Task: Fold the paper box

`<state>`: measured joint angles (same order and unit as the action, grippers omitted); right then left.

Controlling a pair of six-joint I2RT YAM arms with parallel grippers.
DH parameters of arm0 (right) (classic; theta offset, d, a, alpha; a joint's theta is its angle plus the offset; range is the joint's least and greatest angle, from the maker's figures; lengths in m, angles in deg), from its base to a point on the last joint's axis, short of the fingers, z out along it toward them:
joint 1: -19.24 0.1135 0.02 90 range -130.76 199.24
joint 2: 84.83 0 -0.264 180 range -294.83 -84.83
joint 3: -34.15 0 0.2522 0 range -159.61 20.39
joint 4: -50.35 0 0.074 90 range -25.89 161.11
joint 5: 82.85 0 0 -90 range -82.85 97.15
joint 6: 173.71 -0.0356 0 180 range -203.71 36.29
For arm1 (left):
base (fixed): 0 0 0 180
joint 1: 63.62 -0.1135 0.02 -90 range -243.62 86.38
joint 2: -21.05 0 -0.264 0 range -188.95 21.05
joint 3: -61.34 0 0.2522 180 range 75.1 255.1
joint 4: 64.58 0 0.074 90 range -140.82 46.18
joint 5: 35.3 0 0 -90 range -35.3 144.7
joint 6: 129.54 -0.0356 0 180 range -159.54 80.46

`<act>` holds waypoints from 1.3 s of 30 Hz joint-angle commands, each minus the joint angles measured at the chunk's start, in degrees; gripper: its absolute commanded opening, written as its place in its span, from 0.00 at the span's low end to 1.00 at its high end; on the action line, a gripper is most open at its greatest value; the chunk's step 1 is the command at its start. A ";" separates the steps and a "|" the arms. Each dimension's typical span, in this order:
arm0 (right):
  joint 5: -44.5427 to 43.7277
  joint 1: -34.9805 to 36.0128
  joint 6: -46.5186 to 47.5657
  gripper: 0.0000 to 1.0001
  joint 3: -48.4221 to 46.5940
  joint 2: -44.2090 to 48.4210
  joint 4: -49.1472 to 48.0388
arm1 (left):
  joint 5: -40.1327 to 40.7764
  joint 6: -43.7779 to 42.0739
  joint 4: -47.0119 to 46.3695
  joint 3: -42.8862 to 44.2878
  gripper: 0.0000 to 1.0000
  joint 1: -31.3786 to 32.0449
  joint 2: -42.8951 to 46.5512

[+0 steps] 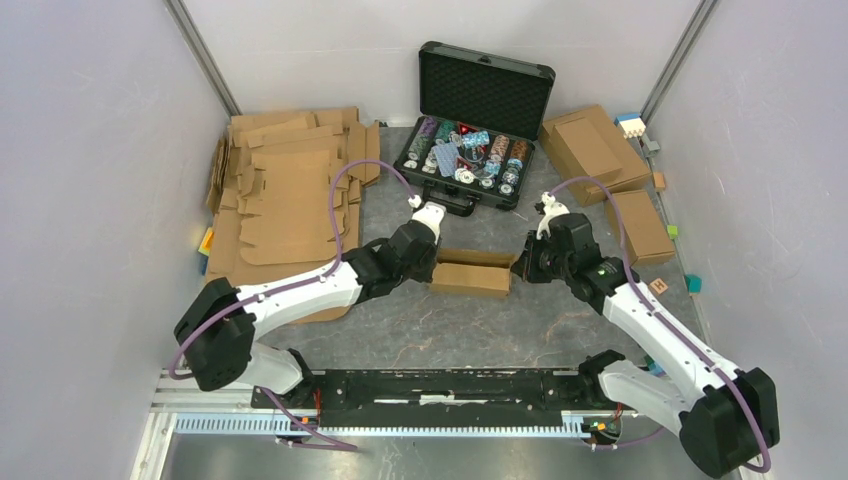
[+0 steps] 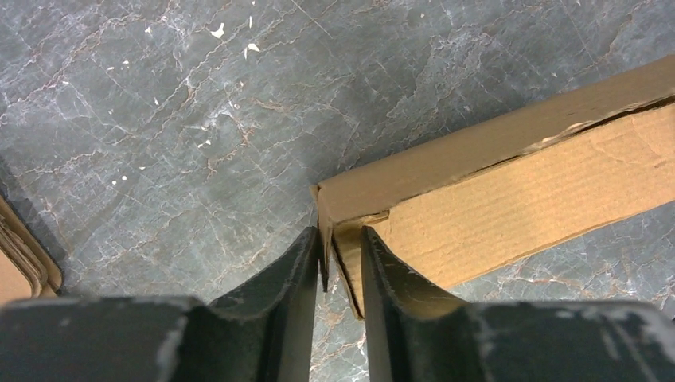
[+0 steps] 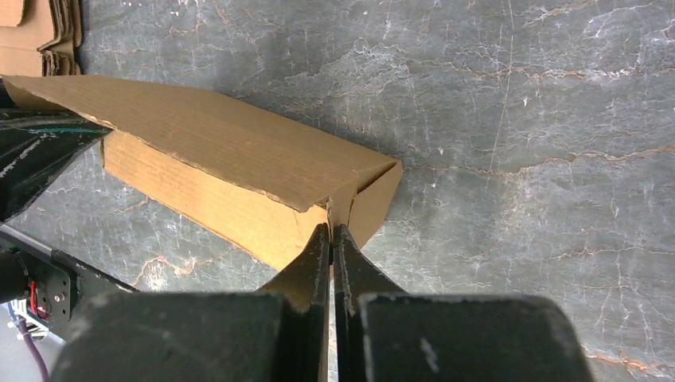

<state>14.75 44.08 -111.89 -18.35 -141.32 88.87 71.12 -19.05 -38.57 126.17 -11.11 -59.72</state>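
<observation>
The paper box (image 1: 472, 272) is a small brown cardboard box lying on the grey table between the two arms, its lid flap partly down. My left gripper (image 1: 432, 262) is at the box's left end. In the left wrist view its fingers (image 2: 342, 239) stand part open around the end wall and a tucked flap of the box (image 2: 509, 183). My right gripper (image 1: 518, 265) is at the right end. In the right wrist view its jaws (image 3: 330, 231) are pressed together, with the tips against the corner edge of the box (image 3: 215, 143) and its thin end flap clamped between them.
An open black case (image 1: 480, 120) full of chips stands behind the box. A pile of flat cardboard blanks (image 1: 285, 190) lies at the back left. Folded boxes (image 1: 590, 150) (image 1: 640, 225) sit at the back right, with small coloured blocks (image 1: 693, 284) near the right wall.
</observation>
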 commanded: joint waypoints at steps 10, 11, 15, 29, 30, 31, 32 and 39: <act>1.69 0.03 -2.95 0.04 -5.69 -4.56 3.81 | -0.40 1.54 -0.65 2.46 0.27 -0.04 -2.06; 1.63 0.07 -3.00 0.03 -6.46 -5.23 4.63 | -0.38 1.59 -0.65 2.46 0.27 0.00 -2.20; 0.31 0.09 -3.08 0.03 -10.02 -7.03 8.67 | -0.15 1.75 -0.56 2.46 0.30 0.02 -2.28; -0.58 0.12 -2.78 0.01 -9.16 -6.76 8.39 | -0.03 2.64 7.58 2.71 0.70 -0.04 7.76; -0.64 0.09 -2.78 0.01 -9.08 -6.84 8.38 | -0.23 3.05 8.67 2.72 0.71 -0.05 8.57; -0.58 0.09 -2.78 0.01 -9.07 -6.80 8.32 | -0.52 3.63 9.68 2.72 0.71 -0.04 9.57; -0.58 0.14 -2.78 0.01 -8.96 -6.77 8.23 | -1.00 4.23 10.87 2.57 0.71 -0.05 10.46; -0.51 0.10 -2.84 0.01 -9.33 -6.71 8.25 | -13.55 12.42 8.11 -3.48 0.19 1.35 17.32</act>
<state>14.60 44.10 -114.08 -26.63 -148.59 98.18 66.93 -13.30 -28.23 125.73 -11.02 -45.05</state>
